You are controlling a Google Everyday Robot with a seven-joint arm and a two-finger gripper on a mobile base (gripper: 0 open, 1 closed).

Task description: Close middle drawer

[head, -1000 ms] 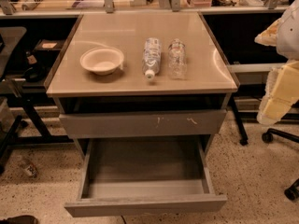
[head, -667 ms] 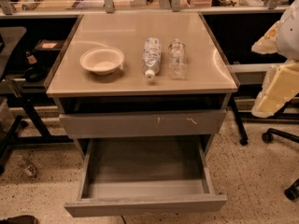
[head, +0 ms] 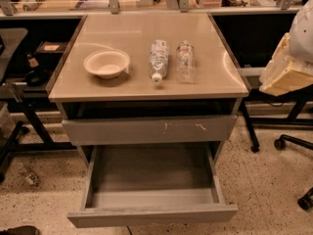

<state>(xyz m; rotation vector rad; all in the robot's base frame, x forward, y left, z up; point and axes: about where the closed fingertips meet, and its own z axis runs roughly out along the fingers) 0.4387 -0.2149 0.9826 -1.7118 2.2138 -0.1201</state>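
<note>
Status: middle drawer (head: 151,215) is pulled far out at the bottom of the cabinet, grey inside exposed and holding nothing visible. The scratched front (head: 149,129) above it sits nearly flush. Closing is not yet begun.

Gripper (head: 286,75): at the right edge of the view, beside the top's right side, higher than the drawer and well apart from it. Whether it is open or closed cannot be told; it holds nothing that shows.

On the top (head: 122,31): bowl (head: 106,62), a lying bottle (head: 158,59) with its cap toward the front edge, and a second bottle (head: 185,61) just beside it.

Risks, as judged:
- Wrong target. The scratched front is nearer the gripper's height; pressing it does nothing for the task.
- Sweep. A path crossing the top from the right meets the second bottle first, and the lying one could roll off the front.
- Off-centre push. The front is wide and handleless; contact near the right corner could skew the drawer on its slides and jam it.
- High contact. A push on the upper lip could slip over into the drawer.
- Too much force. A slam could jolt the cabinet and shift the bottles.
- Chair base (head: 293,141) stands near the right side and could obstruct the approach.
</note>
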